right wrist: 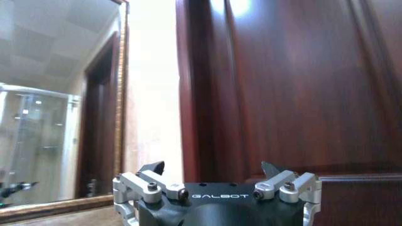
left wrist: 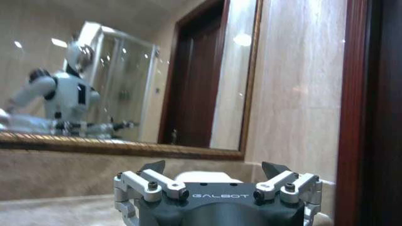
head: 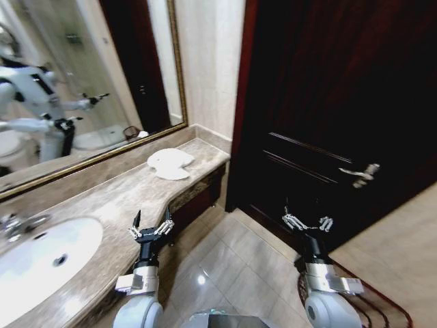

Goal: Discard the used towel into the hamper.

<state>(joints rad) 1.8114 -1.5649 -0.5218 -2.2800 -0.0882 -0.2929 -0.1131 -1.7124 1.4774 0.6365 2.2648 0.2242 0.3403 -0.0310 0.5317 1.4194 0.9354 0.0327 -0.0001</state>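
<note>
Near the marble counter's far end lies the crumpled white cloth towel [head: 170,163], straight ahead of the left gripper [head: 151,223], fingers apart; the right gripper [head: 306,221], also spread, hangs farther off above the floor.

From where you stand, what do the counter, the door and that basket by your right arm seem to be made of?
The counter looks like polished beige stone, veined and glossy. The door seems dark reddish wood, varnished, since it reflects light. The hamper appears to be dark reddish-brown open ribs, wicker or wire; I cannot tell which.
</note>
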